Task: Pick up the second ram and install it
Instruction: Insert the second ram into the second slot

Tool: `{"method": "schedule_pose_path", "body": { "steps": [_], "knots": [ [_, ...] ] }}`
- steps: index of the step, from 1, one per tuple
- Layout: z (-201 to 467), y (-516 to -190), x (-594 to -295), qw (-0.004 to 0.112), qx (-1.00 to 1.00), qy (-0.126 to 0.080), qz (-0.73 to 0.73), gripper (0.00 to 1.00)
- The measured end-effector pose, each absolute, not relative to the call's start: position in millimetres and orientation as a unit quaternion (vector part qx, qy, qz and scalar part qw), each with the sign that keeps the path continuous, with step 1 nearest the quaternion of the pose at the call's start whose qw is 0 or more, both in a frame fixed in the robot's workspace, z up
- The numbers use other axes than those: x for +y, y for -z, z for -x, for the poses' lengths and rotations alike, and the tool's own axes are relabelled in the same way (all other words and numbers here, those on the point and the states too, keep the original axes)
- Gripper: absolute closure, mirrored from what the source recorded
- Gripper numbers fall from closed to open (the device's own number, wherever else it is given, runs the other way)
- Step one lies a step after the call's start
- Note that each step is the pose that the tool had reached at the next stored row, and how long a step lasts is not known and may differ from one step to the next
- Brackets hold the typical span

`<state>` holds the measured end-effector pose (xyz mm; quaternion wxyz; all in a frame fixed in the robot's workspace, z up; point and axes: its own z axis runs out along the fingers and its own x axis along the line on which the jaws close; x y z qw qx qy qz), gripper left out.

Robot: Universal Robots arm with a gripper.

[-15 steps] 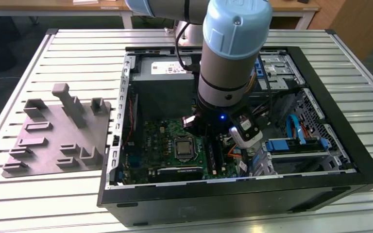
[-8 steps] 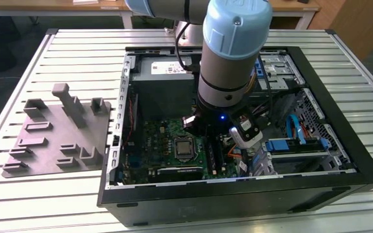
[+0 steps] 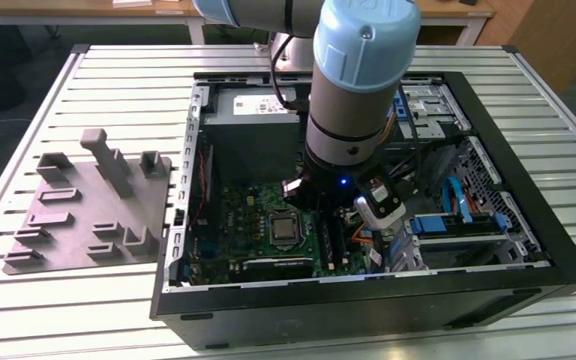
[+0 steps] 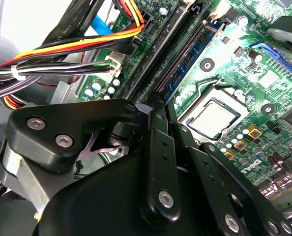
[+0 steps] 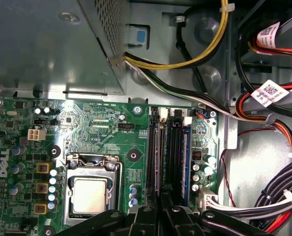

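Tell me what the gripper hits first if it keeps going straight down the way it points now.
Most likely the memory slots on the motherboard: in both wrist views the gripper lines up over them, beside the processor socket. How far above them it sits is unclear.

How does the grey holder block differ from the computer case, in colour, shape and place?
The grey holder block is pale, flat and low with short posts; the computer case is black, deep and box-like. The block lies bare on the slatted table, on the exterior view's left; the case holds the motherboard. Both rest on that table.
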<state>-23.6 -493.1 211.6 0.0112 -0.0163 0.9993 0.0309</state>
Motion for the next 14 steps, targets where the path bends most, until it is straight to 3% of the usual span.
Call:
{"method": "schedule_pose_path", "body": {
  "steps": [14],
  "knots": [
    [18.6, -211.8, -493.2, 0.011, 0.999, -0.031, 0.006, 0.86]
  ]
}}
